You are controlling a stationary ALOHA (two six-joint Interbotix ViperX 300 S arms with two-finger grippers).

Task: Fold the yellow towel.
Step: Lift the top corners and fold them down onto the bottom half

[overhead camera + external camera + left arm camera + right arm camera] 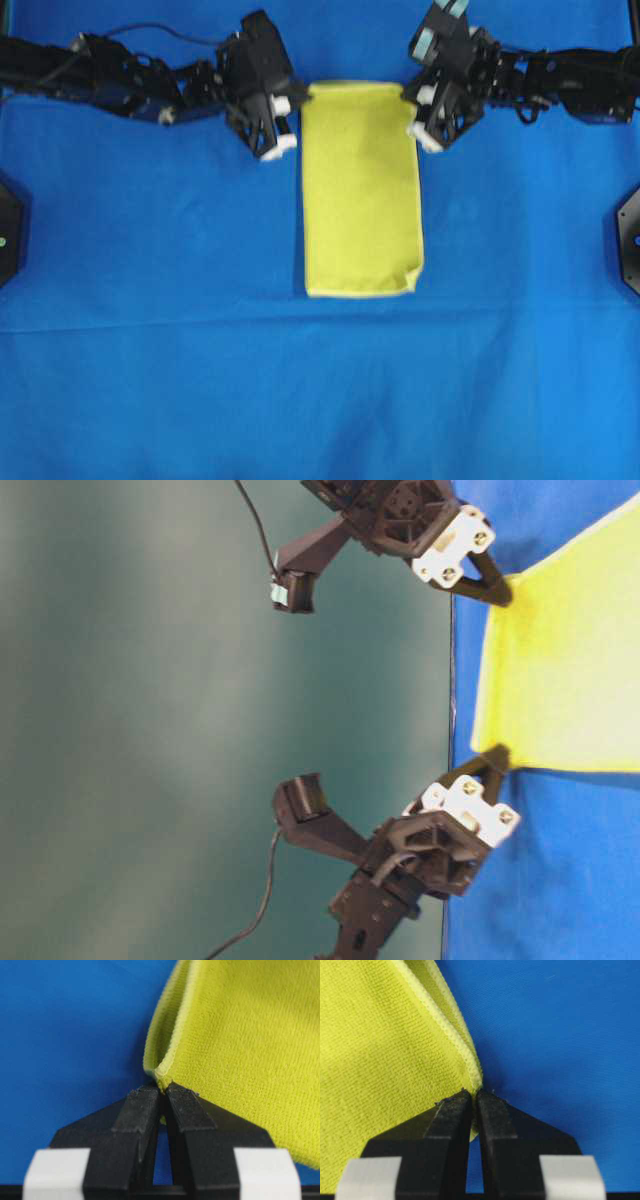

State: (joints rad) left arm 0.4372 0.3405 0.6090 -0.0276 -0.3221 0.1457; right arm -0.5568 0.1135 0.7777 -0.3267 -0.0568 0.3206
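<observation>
The yellow towel (360,190) lies on the blue cloth as a long narrow rectangle, two layers thick, running from the far middle toward the near side. Its near right corner (410,276) is slightly curled. My left gripper (303,98) is shut on the towel's far left corner, and in the left wrist view the gripper (163,1091) pinches the hemmed corner of the towel (240,1035). My right gripper (408,97) is shut on the far right corner. In the right wrist view that gripper (474,1094) clamps the corner of the towel (385,1050).
The large blue cloth (150,330) covers the whole table under the towel. Black fixed mounts sit at the left edge (8,235) and the right edge (628,235). Both arms reach in from opposite sides.
</observation>
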